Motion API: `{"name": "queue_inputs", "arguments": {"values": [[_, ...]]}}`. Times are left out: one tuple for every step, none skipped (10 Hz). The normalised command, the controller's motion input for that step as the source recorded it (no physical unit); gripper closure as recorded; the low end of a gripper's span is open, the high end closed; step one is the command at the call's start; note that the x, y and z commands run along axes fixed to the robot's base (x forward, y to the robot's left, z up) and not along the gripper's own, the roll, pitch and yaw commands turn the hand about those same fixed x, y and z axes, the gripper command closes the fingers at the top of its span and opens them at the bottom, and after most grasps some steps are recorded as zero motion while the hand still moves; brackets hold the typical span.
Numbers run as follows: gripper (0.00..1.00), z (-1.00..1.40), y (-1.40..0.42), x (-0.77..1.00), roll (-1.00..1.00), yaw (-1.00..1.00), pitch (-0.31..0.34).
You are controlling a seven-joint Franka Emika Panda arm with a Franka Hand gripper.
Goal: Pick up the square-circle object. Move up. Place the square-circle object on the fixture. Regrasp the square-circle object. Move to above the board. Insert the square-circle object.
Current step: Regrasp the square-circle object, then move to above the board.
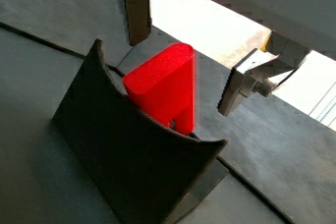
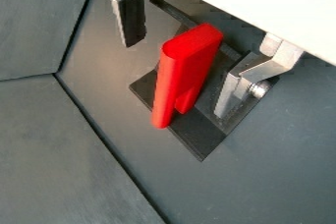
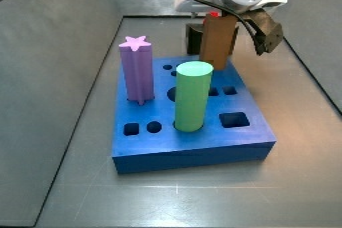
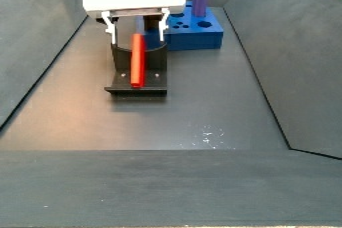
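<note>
Pincer (image 2: 184, 56) stands released astride the bright red blocky peg (image 2: 184, 71), which I see leaning on the dark bracket fixture (image 1: 125, 140) for regrasping.

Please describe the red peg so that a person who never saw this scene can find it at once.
Start from the big blue board; beside it stands the dark fixture. The red square-circle object leans on it, between the fingers of the open gripper. It is the only red piece; the purple peg and green cylinder stand in the board.
</note>
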Motion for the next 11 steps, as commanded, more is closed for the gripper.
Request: {"name": "queue_inputs", "arguments": {"values": [[0.0,-0.69,0.0,0.06,0.08,-0.02,0.008],[1.0,0.0,0.0,0.0,0.0,0.0,0.0],[1.0,1.0,0.07,0.35,0.16,-0.07,0.201],[1.0,1.0,0.07,0.35,0.14,-0.07,0.208],[1.0,1.0,0.06,0.34,0.12,-0.02,0.229],[1.0,1.0,0.05,0.33,0.07,0.05,0.239],[1.0,1.0,0.05,0.32,0.04,0.09,0.238],[1.0,1.0,0.04,0.31,0.01,0.13,0.226],[1.0,1.0,0.04,0.29,-0.01,0.17,0.193],[1.0,1.0,0.03,0.28,-0.03,0.19,0.157],[1.0,1.0,0.03,0.27,-0.03,0.2,0.139]]}}
